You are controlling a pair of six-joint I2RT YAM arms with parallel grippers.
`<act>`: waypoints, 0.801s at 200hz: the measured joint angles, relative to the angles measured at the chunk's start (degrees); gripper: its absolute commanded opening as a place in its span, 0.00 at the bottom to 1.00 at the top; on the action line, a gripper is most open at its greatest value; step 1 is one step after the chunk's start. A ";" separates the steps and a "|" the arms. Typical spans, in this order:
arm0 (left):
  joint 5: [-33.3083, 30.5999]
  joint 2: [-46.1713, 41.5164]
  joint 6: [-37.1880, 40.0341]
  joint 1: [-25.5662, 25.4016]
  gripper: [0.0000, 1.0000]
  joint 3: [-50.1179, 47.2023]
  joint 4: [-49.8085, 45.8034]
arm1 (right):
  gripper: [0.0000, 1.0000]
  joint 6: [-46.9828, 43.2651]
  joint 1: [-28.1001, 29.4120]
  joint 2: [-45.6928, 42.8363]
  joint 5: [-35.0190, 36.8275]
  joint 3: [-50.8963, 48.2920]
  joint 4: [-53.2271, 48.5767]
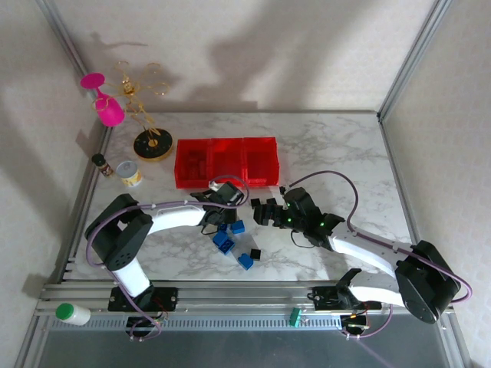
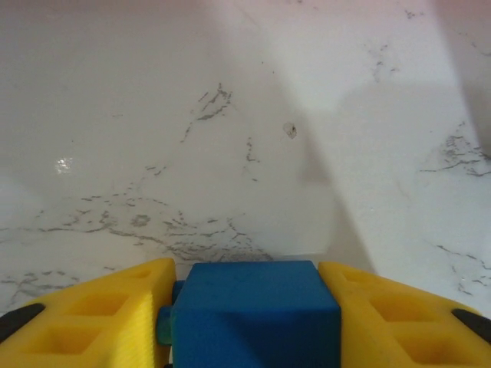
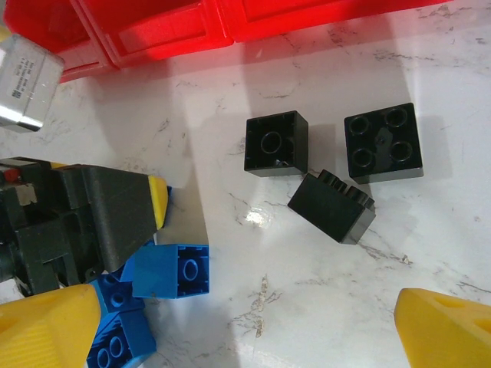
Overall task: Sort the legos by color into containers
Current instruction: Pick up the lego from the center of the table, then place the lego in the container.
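Note:
A blue lego (image 2: 253, 318) sits between my left gripper's (image 2: 247, 303) yellow fingers (image 2: 100, 314), touching both, low over the marble. In the top view the left gripper (image 1: 223, 217) is among loose blue legos (image 1: 222, 239), just below the red containers (image 1: 225, 162). My right gripper (image 3: 245, 330) hangs open with bare table between its fingers. Three black legos (image 3: 277, 143), (image 3: 383, 142), (image 3: 331, 205) lie beyond it. One blue lego (image 3: 170, 270) lies on its side next to the left gripper's finger (image 3: 157, 201). The right gripper (image 1: 278, 211) stands by the black legos (image 1: 265, 208).
A pink glass (image 1: 107, 107), gold stand (image 1: 149, 142), tin can (image 1: 131, 174) and small bottle (image 1: 102, 164) stand at the back left. A lone black lego (image 1: 255, 253) and a blue one (image 1: 245, 261) lie near the front. A white bottle (image 1: 73, 313) rests on the rail.

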 measured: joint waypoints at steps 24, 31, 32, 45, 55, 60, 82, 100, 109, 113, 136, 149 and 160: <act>-0.68 -2.82 0.04 0.00 0.46 1.14 -1.49 | 0.99 0.00 -0.02 0.00 0.22 0.00 0.00; -1.11 -3.65 0.20 0.00 0.46 1.90 -1.97 | 0.99 0.00 -0.13 -0.02 0.20 0.02 0.00; -1.18 -3.72 0.26 0.00 0.46 1.97 -2.01 | 0.99 0.00 -0.13 -0.02 0.20 0.02 0.00; -2.03 -5.18 0.55 0.00 0.46 3.76 -2.80 | 0.99 0.00 -0.33 -0.02 0.20 0.04 0.02; -2.84 -6.10 1.05 0.00 0.46 5.22 -3.30 | 0.99 0.07 -0.68 -0.02 0.13 0.11 0.02; -3.21 -6.43 1.38 0.13 0.45 5.88 -3.56 | 0.99 0.24 -0.94 -0.02 0.13 0.13 0.09; -4.39 -6.86 2.99 1.38 0.45 9.79 -4.35 | 0.99 1.09 -2.58 -0.02 0.11 0.39 0.52; -4.92 -6.03 4.70 4.09 0.44 13.35 -4.90 | 0.99 1.55 -4.00 -0.02 -0.07 0.63 0.96; -5.01 -5.05 5.42 5.55 0.44 15.37 -4.85 | 0.99 1.88 -4.76 -0.02 -0.04 0.87 1.07; -5.01 -4.39 5.86 6.29 0.44 16.37 -4.74 | 0.99 1.97 -5.01 -0.02 -0.04 0.98 1.14; -5.29 0.00 7.76 9.25 0.43 21.86 -4.07 | 0.99 2.14 -5.90 0.11 -0.04 2.29 1.36; -5.46 3.61 8.83 10.32 0.43 25.51 -3.98 | 0.99 2.12 -5.90 0.55 -0.04 3.28 1.68; -5.68 7.06 9.62 10.99 0.43 28.72 -3.82 | 0.99 2.12 -5.90 0.98 -0.04 4.02 1.95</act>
